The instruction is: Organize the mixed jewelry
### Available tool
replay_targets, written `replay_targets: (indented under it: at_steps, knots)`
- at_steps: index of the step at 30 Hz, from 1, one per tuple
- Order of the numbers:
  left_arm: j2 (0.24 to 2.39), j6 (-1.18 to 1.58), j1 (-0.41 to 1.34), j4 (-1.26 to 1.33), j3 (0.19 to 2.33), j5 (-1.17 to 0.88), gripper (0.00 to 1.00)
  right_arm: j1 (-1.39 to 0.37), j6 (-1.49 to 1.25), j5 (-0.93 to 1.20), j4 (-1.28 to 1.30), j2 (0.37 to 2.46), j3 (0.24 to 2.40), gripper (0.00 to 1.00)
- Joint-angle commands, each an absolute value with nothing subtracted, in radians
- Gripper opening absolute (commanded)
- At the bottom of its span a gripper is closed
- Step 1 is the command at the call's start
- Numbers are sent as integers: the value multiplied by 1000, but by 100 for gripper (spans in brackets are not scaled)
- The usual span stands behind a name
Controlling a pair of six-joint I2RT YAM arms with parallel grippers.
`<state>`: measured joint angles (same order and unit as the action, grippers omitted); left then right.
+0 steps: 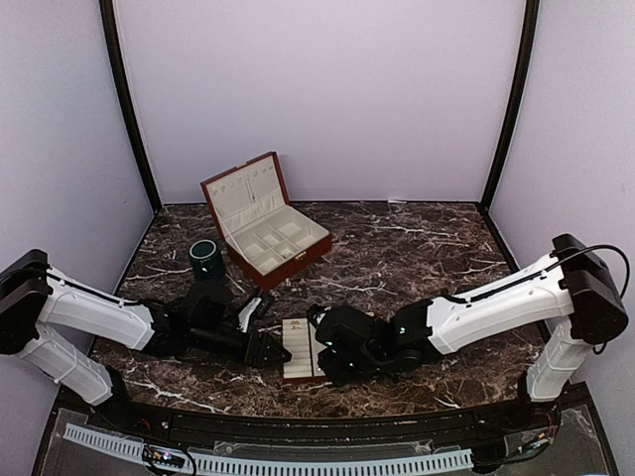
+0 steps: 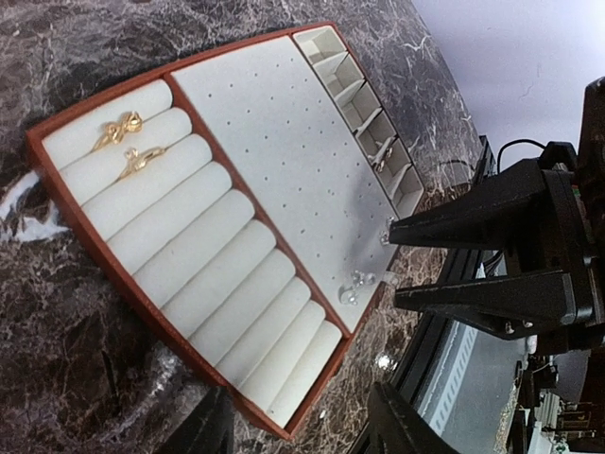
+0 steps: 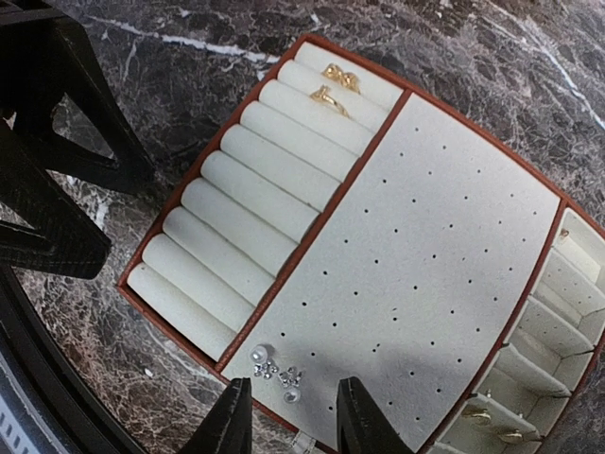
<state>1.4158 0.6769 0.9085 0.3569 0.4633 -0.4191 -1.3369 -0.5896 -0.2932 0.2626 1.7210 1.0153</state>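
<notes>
The dark brown marble table (image 1: 417, 248) carries all items. The left white-and-black arm (image 1: 94, 317) and the right white-and-black arm (image 1: 496, 307) reach inward and meet near the front centre. A red-brown wooden box (image 1: 268, 233) stands open at rear left, its cream compartments exposed. Just left of it is a dark green cup (image 1: 204, 256), upright. A flat red-rimmed tray with cream lining (image 2: 274, 161) lies between the two grippers. The left gripper (image 2: 301, 427) has its fingers about half open. A tray corner shows between them, and contact cannot be determined. The right gripper (image 3: 295, 423) is slightly open at the opposite tray edge with nothing clearly in its grasp; a small pale object at its base cannot be identified. The mixed jewelry sits in the tray. Two gold rings (image 2: 123, 128) are seated in the end grooves of the ring rolls. A cluster of clear-stone studs (image 3: 268, 369) rests on the perforated panel's edge, just beside the right fingertips. Small metallic pieces (image 2: 383, 151) occupy the narrow side compartments.
</notes>
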Motion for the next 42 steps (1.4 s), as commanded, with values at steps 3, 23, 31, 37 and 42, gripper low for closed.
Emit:
replay_targets:
  at_steps: [3, 23, 31, 37, 42]
  knots:
    - [1358, 674, 916, 334, 480, -370, 51, -1322, -613, -294, 240, 1689, 1019, 20]
    - [1233, 752, 916, 279, 506, -176, 54, -1221, -871, -346, 464, 1513, 938, 24]
    - [1262, 772, 913, 257, 552, -142, 59, -1119, -913, -270, 477, 1376, 773, 29]
    - [1295, 782, 913, 255, 574, -147, 59, -1064, -860, -230, 443, 1408, 786, 28]
    - [1291, 797, 913, 253, 577, -135, 59, -1053, -833, -215, 412, 1457, 822, 28]
